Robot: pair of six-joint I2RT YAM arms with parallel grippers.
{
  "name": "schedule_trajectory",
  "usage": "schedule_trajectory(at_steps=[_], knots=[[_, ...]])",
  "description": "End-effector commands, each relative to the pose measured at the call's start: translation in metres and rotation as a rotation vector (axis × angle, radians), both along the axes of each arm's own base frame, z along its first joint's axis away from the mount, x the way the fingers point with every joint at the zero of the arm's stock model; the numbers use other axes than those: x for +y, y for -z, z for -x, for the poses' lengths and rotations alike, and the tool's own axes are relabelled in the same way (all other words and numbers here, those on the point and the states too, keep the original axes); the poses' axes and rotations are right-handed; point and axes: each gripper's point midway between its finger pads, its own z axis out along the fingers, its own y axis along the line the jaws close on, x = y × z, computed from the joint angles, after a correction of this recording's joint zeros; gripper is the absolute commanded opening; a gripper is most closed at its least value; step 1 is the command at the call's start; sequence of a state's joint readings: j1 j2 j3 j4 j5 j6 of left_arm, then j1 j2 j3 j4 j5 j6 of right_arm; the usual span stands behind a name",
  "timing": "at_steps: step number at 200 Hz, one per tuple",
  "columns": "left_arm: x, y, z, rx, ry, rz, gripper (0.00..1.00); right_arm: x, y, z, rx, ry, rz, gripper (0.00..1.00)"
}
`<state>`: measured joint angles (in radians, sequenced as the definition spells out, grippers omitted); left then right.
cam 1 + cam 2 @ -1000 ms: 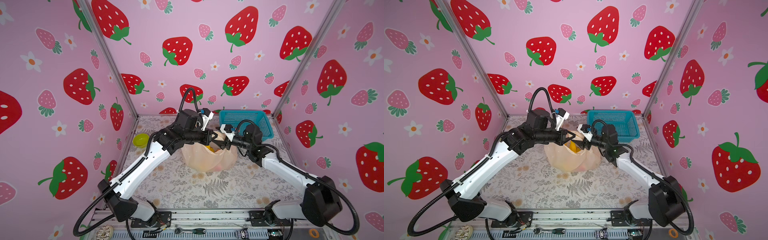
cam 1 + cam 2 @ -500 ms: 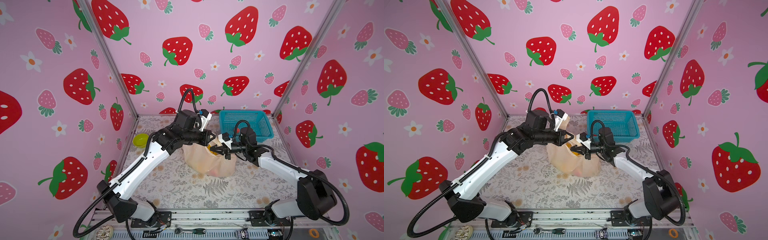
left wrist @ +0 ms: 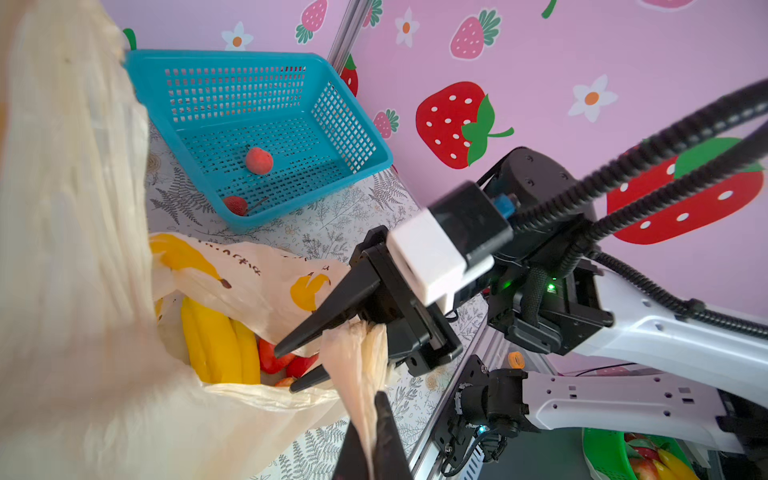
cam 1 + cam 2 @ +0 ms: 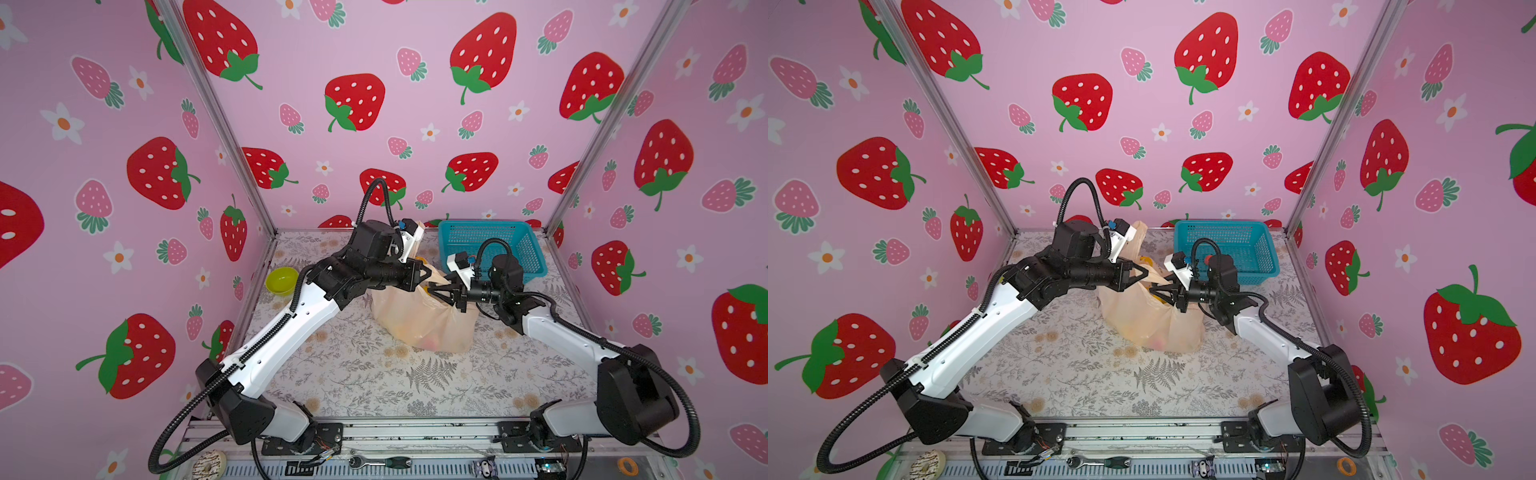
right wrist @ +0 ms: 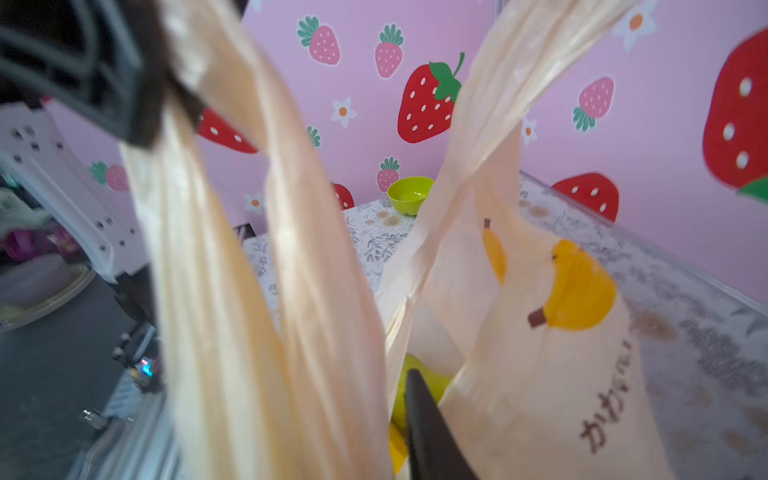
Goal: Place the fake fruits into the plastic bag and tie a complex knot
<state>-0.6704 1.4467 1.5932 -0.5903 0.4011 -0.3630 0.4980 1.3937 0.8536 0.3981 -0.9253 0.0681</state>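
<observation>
Within the last second, the right gripper [image 4: 434, 291] has dipped a little beside the left gripper [image 4: 427, 274] over the bag's mouth, and the plastic bag [image 4: 415, 320] has gone from squat to drawn up tall. From the left, the lime-green bowl [image 4: 281, 280] sits untouched by the wall. The left gripper is clenched on one handle strip [image 3: 357, 374], pulling it taut. The bag stands mid-table below, with the bananas [image 3: 220, 340] and strawberries [image 3: 282, 361] visible inside it in the left wrist view. We see the right gripper with its jaws parted around that same strip, not yet pinching it. The other handle strip [image 5: 498, 104] rises free and we find no knot formed. At the right, the blue basket [image 4: 490, 245] still holds two small red fruits [image 3: 258, 160]. We judge that the tying has only begun, with a hand-over or a wrap of the strip to come, while some fruit remains unpacked.
</observation>
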Motion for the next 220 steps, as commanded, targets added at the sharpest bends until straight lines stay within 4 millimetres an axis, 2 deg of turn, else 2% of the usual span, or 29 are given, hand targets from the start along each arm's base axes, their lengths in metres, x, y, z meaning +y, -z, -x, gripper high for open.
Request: schedule_trajectory(at_steps=[1, 11, 21, 50, 75, 119, 152, 186, 220], knots=[[0.004, -0.032, 0.001, -0.077, 0.003, 0.061, 0.00, -0.012, -0.010, -0.001, 0.005, 0.045, -0.009, 0.51], [0.004, -0.031, 0.000, -0.076, 0.004, 0.060, 0.00, -0.013, -0.015, 0.004, -0.025, 0.035, -0.012, 0.64], [0.003, -0.031, 0.000, -0.074, 0.005, 0.060, 0.00, -0.016, -0.019, 0.008, -0.050, 0.032, -0.008, 0.71], [0.002, -0.030, 0.000, -0.075, 0.011, 0.061, 0.00, -0.024, -0.025, 0.006, -0.091, 0.091, 0.025, 0.81], [0.002, -0.031, 0.001, -0.077, 0.013, 0.063, 0.00, -0.030, -0.025, -0.005, -0.097, 0.168, 0.074, 0.84], [0.003, -0.032, 0.002, -0.083, 0.015, 0.065, 0.00, -0.043, -0.024, 0.004, -0.194, 0.183, 0.158, 0.88], [0.003, -0.033, 0.002, -0.083, 0.023, 0.069, 0.00, -0.047, -0.014, 0.017, -0.292, 0.093, 0.190, 0.89], [0.002, -0.037, 0.004, -0.089, 0.032, 0.079, 0.00, -0.052, -0.003, 0.011, -0.285, 0.040, 0.206, 0.87], [0.001, -0.037, 0.004, -0.087, 0.035, 0.081, 0.00, -0.049, 0.010, 0.010, -0.268, 0.012, 0.204, 0.84]])
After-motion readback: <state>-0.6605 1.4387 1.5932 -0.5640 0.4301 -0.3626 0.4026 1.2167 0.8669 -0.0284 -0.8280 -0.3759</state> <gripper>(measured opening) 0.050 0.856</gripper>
